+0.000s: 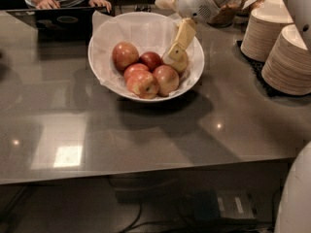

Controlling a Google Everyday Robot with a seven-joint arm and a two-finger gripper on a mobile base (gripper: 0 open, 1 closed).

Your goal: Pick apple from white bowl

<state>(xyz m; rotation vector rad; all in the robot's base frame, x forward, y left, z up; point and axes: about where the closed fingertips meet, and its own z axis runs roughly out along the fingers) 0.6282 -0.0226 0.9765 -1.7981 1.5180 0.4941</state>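
Note:
The white bowl [193, 74], lined with crinkled white paper, stands on the grey table and holds several apples. The apple [125, 56], large, round and deep red, lies at the bowl's left. A smaller, darker red apple [151, 60] lies to its right, and mottled red-yellow apples [142, 84] lie in front. My gripper [176, 58], cream-coloured, reaches down from the upper right into the bowl's right side. It sits just above a mottled apple [166, 80] and well to the right of the deep red apple.
Tall stacks of pale disposable bowls [286, 57] stand on a dark mat at the right. A laptop [58, 19] and a person's hands [48, 4] are at the table's far left edge. The table's front edge runs along the bottom.

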